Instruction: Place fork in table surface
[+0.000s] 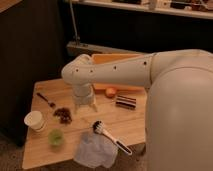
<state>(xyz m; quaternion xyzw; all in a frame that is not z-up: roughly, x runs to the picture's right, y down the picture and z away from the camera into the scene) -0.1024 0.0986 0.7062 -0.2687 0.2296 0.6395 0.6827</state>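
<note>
The fork lies on the tan wooden worktop in a dim room. The end effector points down nearby, and its grip is part open.

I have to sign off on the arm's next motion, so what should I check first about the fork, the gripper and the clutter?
1. Fork lying on the table surface: ok, near the far left corner.
2. Gripper apart from the fork: ok, it hangs to the fork's right, well above the table.
3. Gripper carrying anything: no, it is empty.
4. Fork apart from the white cup and the dark pile: ok, gaps show.
5. Brush and cloth away from the gripper: ok, both nearer the front edge.
</note>
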